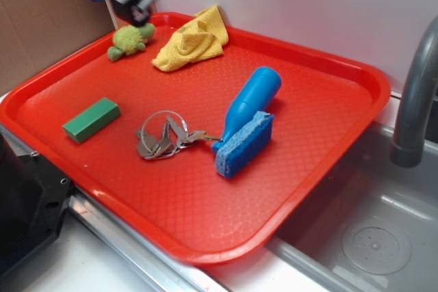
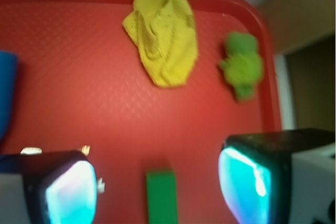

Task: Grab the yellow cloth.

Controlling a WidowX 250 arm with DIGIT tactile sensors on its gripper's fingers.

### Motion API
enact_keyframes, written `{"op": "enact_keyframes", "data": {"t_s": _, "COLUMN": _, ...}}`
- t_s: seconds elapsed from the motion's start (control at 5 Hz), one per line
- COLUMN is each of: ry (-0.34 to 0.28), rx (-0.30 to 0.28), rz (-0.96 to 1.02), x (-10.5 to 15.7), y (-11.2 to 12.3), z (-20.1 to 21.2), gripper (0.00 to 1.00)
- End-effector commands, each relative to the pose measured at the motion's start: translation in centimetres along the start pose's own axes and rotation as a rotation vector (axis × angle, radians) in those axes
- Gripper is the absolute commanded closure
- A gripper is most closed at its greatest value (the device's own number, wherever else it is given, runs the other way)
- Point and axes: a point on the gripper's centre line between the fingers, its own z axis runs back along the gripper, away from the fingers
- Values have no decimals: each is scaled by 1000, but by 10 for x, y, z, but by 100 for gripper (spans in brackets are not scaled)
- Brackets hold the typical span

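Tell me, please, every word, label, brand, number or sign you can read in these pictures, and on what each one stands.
There is no readable text in either view.
The yellow cloth, green plush toy, green block, blue bottle, blue sponge and red tray show no print.
The keys may carry stamped marks, but they are too small to tell.
The gripper shows only glowing pads, no lettering.
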Motion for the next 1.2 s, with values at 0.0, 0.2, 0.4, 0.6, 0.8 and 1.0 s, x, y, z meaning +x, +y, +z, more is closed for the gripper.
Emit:
{"op": "enact_keyframes", "data": {"t_s": 0.0, "ry": -145, "rx": -4, "rz": 7, "x": 64, "y": 10, "z": -25, "gripper": 0}}
{"op": "enact_keyframes", "data": {"t_s": 0.2, "ry": -95, "rx": 19, "rz": 9, "x": 73, "y": 13, "z": -49, "gripper": 0}}
{"op": "enact_keyframes", "data": {"t_s": 0.4, "ry": -63, "rx": 8, "rz": 32, "x": 79, "y": 30, "z": -68, "gripper": 0}}
{"op": "enact_keyframes", "data": {"t_s": 0.6, "ry": -44, "rx": -8, "rz": 22, "x": 85, "y": 35, "z": -83, "gripper": 0}}
{"op": "enact_keyframes", "data": {"t_s": 0.8, "ry": 7, "rx": -16, "rz": 36, "x": 82, "y": 41, "z": -92, "gripper": 100}}
{"op": "enact_keyframes", "data": {"t_s": 1.0, "ry": -30, "rx": -24, "rz": 77, "x": 69, "y": 53, "z": -68, "gripper": 100}}
